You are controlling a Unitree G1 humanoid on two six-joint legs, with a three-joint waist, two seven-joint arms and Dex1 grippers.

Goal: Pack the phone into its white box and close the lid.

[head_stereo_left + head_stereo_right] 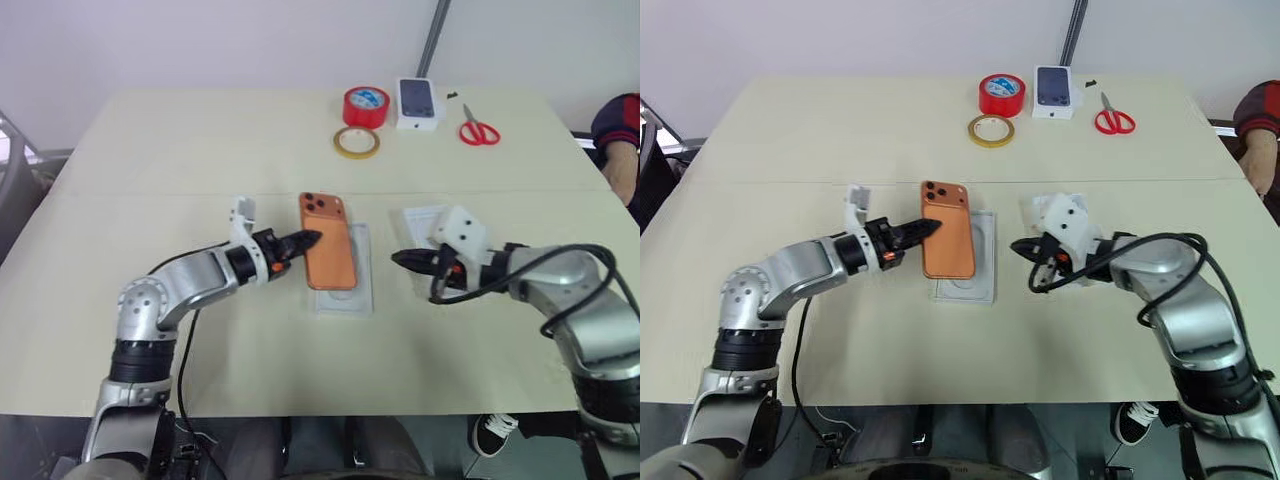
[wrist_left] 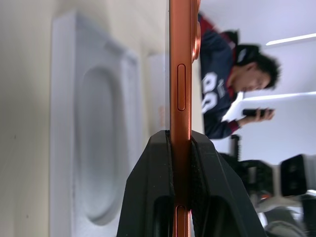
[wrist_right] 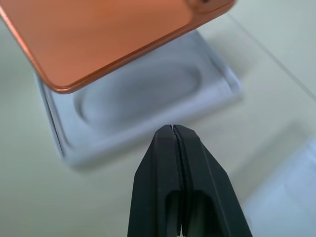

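Observation:
The orange phone [image 1: 328,255] hangs lens end away from me, a little above a flat white insert with an oval recess [image 1: 362,290]. My left gripper [image 1: 310,240] is shut on the phone's left long edge. The left wrist view shows the black fingers [image 2: 153,187] clamping the thin orange edge [image 2: 180,74]. My right gripper [image 1: 398,258] is shut and holds nothing. It hovers just right of the insert [image 3: 148,113], pointing at it. A white cardboard piece [image 1: 422,218] lies partly hidden behind the right hand. I cannot tell if it is the white box or the lid.
At the table's far side lie a red tape roll [image 1: 366,106], a yellow tape ring [image 1: 356,141], a small white box with a dark phone picture [image 1: 419,103] and red scissors [image 1: 478,130]. A person [image 1: 620,140] sits at the right edge.

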